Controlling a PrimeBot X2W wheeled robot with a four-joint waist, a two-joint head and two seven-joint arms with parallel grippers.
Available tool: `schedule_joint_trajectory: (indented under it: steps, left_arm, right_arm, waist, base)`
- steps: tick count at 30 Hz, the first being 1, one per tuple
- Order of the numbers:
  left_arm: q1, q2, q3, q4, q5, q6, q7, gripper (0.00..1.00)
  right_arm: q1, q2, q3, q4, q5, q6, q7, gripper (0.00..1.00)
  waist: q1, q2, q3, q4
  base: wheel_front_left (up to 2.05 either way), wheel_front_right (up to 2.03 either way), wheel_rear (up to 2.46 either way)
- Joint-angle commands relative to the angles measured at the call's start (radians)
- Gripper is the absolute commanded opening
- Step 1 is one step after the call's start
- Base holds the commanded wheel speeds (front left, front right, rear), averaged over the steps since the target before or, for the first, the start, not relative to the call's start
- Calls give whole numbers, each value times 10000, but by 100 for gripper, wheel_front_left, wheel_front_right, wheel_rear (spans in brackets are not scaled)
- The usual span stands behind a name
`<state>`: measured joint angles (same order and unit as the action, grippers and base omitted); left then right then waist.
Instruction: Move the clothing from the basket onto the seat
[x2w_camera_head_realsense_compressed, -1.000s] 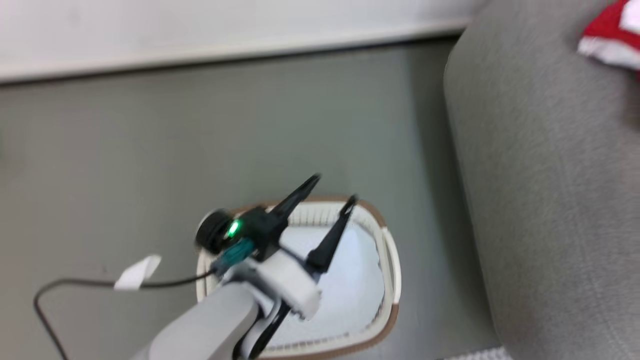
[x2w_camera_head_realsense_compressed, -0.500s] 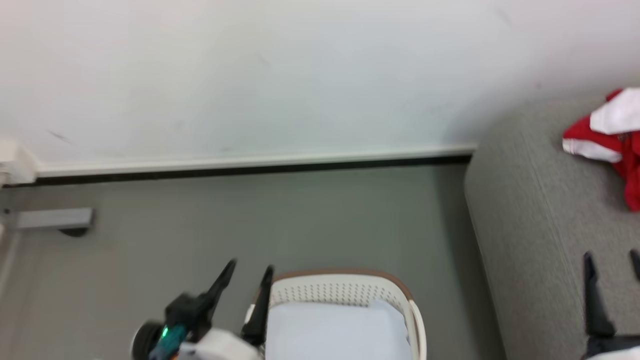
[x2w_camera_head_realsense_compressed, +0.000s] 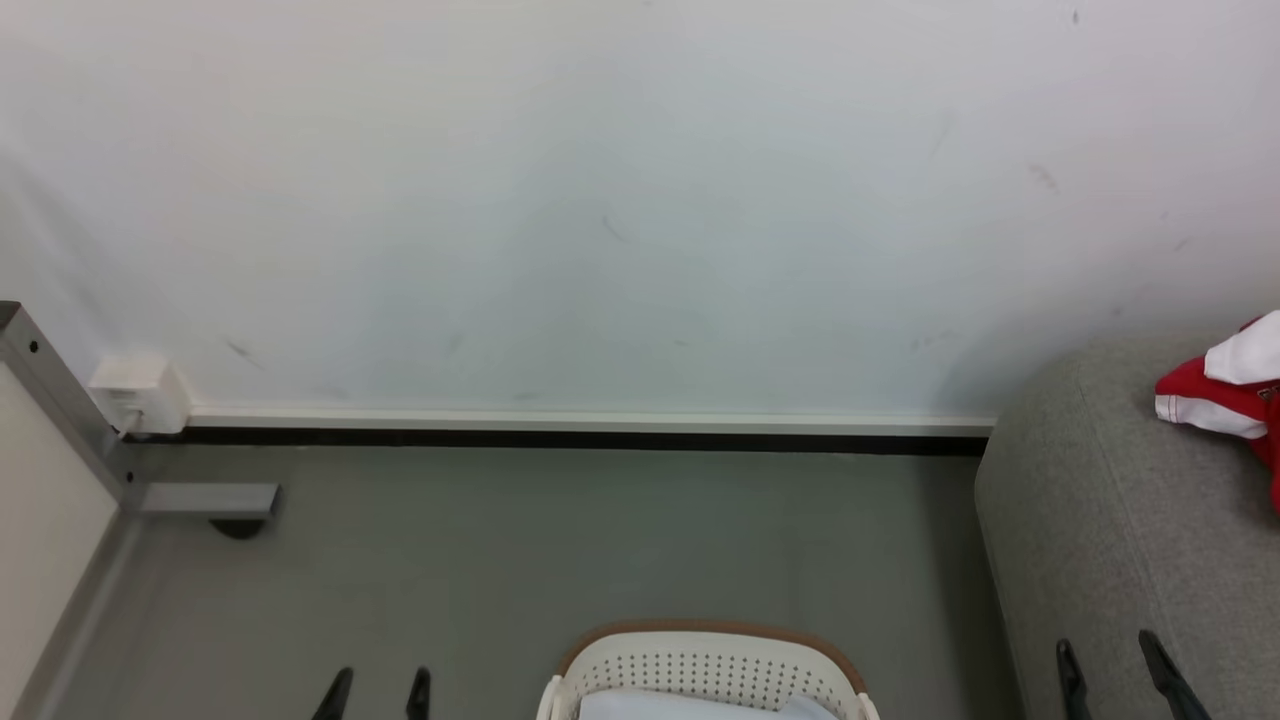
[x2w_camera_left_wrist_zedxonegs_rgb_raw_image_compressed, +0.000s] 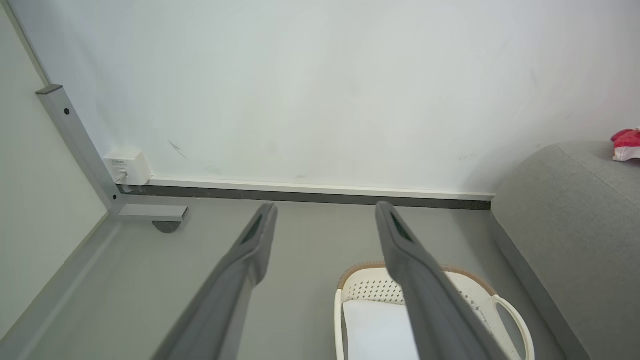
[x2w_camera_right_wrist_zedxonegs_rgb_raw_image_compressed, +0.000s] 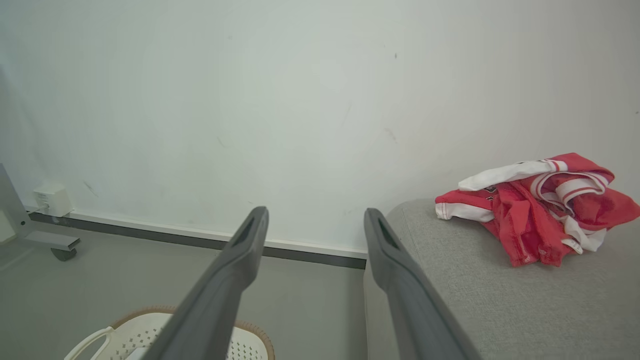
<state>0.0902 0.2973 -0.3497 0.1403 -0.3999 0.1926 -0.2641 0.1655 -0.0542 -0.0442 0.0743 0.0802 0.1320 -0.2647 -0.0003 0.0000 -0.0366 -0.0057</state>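
The red and white clothing (x2w_camera_right_wrist_zedxonegs_rgb_raw_image_compressed: 540, 200) lies in a crumpled heap on the grey seat (x2w_camera_right_wrist_zedxonegs_rgb_raw_image_compressed: 500, 290) by the wall, and its edge shows at the head view's right border (x2w_camera_head_realsense_compressed: 1225, 395). The cream basket (x2w_camera_head_realsense_compressed: 700, 670) with its tan rim stands on the floor left of the seat (x2w_camera_head_realsense_compressed: 1120, 560); I see only its pale bottom inside, no red fabric. My left gripper (x2w_camera_head_realsense_compressed: 377, 695) is open, low and left of the basket (x2w_camera_left_wrist_zedxonegs_rgb_raw_image_compressed: 370, 285). My right gripper (x2w_camera_head_realsense_compressed: 1110, 668) is open over the seat's near part, nothing between its fingers (x2w_camera_right_wrist_zedxonegs_rgb_raw_image_compressed: 380, 260).
A white wall with a dark baseboard (x2w_camera_head_realsense_compressed: 560, 438) runs behind everything. A grey metal frame leg on a caster (x2w_camera_head_realsense_compressed: 200, 497) and a white wall box (x2w_camera_head_realsense_compressed: 140, 392) sit at the far left. Grey floor (x2w_camera_head_realsense_compressed: 560, 540) stretches between frame and seat.
The head camera has tilted up toward the wall. The left gripper has left the space over the basket and drawn back to its left; the right gripper's tips have come into view.
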Motion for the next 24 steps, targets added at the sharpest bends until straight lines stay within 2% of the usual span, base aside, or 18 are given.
schedule_joint_trajectory:
  steps: [1, 7, 17, 18, 24]
  left_arm:
    - [228, -74, 246, -11, 224, -148, -3, 100]
    - [847, -594, 1072, 56, 906, -698, -4, 100]
    - [961, -1344, 2211, -83, 1772, -1663, -6, 100]
    - [896, -1358, 2208, -29, 1638, -1691, 4, 0]
    - [871, -1476, 2208, 263, 1232, -1742, 107, 0]
  right_arm:
    - [216, 17, -77, 54, 41, -26, 8, 100]
    - [450, 26, -254, 302, 508, -26, 7, 100]
    - [314, 27, -449, 524, 424, -26, 7, 100]
    - [344, 38, -415, 541, 441, 0, 0, 0]
    - [301, 90, -403, 838, 837, 1, 119, 0]
  waist:
    - [3, 0, -124, 53]
    - [3, 0, -267, 33]
    - [3, 0, -266, -46]
    - [3, 0, -266, -47]
    - [3, 0, -256, -47]
  base:
    - [0, 0, 0]
    - [0, 0, 0]
    - [0, 0, 0]
    - [0, 0, 0]
    - [0, 0, 0]
